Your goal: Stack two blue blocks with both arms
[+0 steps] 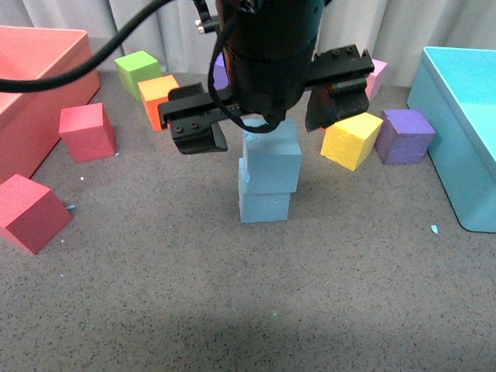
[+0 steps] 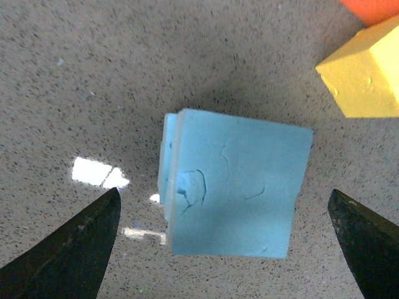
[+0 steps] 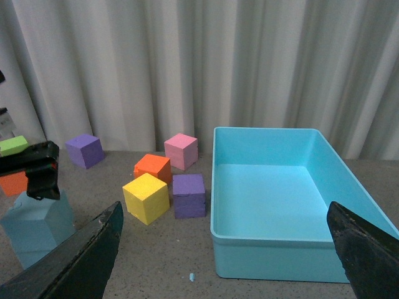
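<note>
Two blue blocks stand stacked mid-table, the upper block (image 1: 271,159) resting slightly askew on the lower block (image 1: 265,205). My left gripper (image 1: 265,130) hangs open just above the stack, one finger on each side and neither touching it. In the left wrist view the upper block (image 2: 234,187) lies between the spread fingertips (image 2: 68,255), clear of both. My right gripper (image 3: 224,261) is open and empty, off to the stack's right, facing the turquoise bin (image 3: 274,249). The blue stack (image 3: 37,224) shows at that view's edge.
A red bin (image 1: 31,93) sits far left with two red cubes (image 1: 87,132) near it. Green (image 1: 138,71) and orange (image 1: 159,93) cubes lie behind the stack. Yellow (image 1: 353,139), purple (image 1: 404,136) and pink (image 1: 376,77) cubes stand beside the turquoise bin (image 1: 465,139).
</note>
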`<action>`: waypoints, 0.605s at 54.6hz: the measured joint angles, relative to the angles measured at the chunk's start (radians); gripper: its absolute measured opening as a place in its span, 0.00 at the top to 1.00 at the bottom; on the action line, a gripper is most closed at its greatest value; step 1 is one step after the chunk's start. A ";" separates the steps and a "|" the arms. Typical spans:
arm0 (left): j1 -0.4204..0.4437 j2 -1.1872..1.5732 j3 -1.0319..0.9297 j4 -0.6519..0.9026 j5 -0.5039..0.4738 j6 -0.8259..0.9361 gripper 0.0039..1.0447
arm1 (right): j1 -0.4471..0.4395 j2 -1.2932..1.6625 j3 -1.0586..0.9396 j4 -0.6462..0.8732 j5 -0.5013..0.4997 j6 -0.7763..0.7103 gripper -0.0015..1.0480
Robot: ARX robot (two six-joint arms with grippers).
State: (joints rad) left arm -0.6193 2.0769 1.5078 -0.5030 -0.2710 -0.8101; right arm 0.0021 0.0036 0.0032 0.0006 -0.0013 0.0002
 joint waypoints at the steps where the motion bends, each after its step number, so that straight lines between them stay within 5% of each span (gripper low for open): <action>1: 0.003 -0.013 -0.009 0.009 -0.004 -0.001 0.06 | 0.000 0.000 0.000 0.000 0.000 0.000 0.09; 9: 0.016 -0.063 -0.039 0.041 -0.022 0.009 0.06 | 0.000 0.000 0.000 0.000 0.000 0.000 0.09; 16: 0.044 -0.166 -0.357 0.602 -0.239 0.321 0.24 | 0.000 0.000 0.000 0.000 0.000 0.000 0.09; 24: 0.163 -0.354 -0.858 1.484 -0.167 0.706 0.55 | 0.000 0.000 0.000 0.000 0.002 0.000 0.09; 33: 0.285 -0.590 -1.122 1.606 -0.061 0.784 0.92 | 0.000 0.000 0.000 0.000 0.000 0.000 0.09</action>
State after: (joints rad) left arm -0.3340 1.4872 0.3859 1.1034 -0.3325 -0.0265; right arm 0.0021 0.0036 0.0032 0.0006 -0.0013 -0.0002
